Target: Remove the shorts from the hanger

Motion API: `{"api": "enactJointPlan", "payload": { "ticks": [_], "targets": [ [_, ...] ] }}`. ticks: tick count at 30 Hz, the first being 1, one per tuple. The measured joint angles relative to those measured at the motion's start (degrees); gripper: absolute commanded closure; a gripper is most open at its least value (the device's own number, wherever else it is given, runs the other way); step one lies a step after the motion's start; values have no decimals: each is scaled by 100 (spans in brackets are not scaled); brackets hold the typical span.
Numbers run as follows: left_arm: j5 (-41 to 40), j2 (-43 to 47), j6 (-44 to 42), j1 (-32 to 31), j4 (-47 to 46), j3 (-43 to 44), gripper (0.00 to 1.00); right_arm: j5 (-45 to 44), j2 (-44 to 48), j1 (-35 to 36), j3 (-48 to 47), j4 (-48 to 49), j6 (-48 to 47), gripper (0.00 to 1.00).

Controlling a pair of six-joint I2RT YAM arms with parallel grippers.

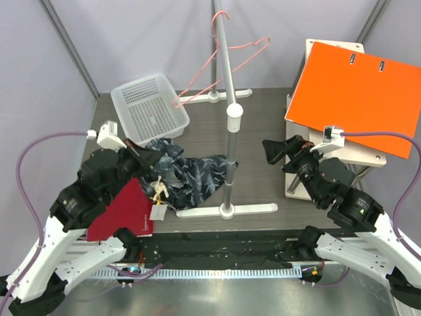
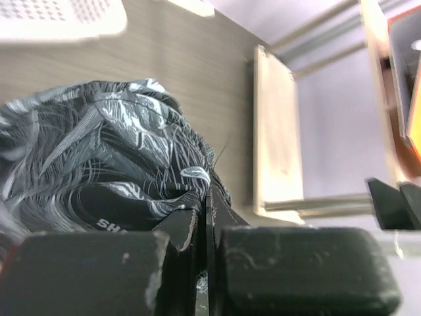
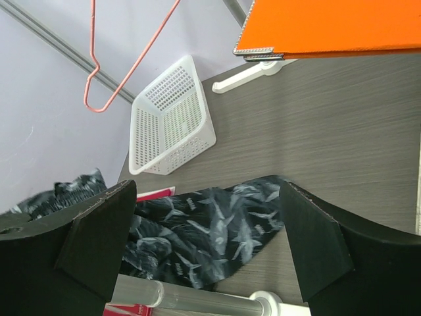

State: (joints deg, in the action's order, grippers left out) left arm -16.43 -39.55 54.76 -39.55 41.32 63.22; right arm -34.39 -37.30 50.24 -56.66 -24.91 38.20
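- Shorts [image 1: 191, 172] lie crumpled left of the rail pole [image 1: 230, 99], free of the hanger [image 1: 223, 62] (bare, on the pole's top).
- Left gripper [image 1: 141, 155] clenches their cloth, probably to pull them away.
- Right gripper [image 1: 268, 151], right of the pole, gapes empty.

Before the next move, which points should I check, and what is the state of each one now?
1. Shorts off the hanger: ok. They lie on the table, and the hanger hangs bare on the rail.
2. Left hand grip: ok, shut on the cloth.
3. Right hand free: ok, open and holding nothing.
4. Cloth clear of the stand's upright: cannot tell, since its edge reaches the upright.
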Motion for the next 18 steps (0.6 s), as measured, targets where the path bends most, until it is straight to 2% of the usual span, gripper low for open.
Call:
{"api": "enactJointPlan", "payload": {
  "ticks": [4,9,14,18],
  "targets": [
    [-356,-645,-603,131,337,964,100,-33,57,0,0,4,-42,5],
    [-339,-1482,-1193,780,439,2212,100,-87,92,2,0,4,-87,5],
    [103,-2382,-1502,1759,352,3322,100,-92,94,0,-4,4,-127,5],
    [879,-3158,-1432,2732,256,4234,100,-90,173,0,-13,4,-151,5]
  ]
}}
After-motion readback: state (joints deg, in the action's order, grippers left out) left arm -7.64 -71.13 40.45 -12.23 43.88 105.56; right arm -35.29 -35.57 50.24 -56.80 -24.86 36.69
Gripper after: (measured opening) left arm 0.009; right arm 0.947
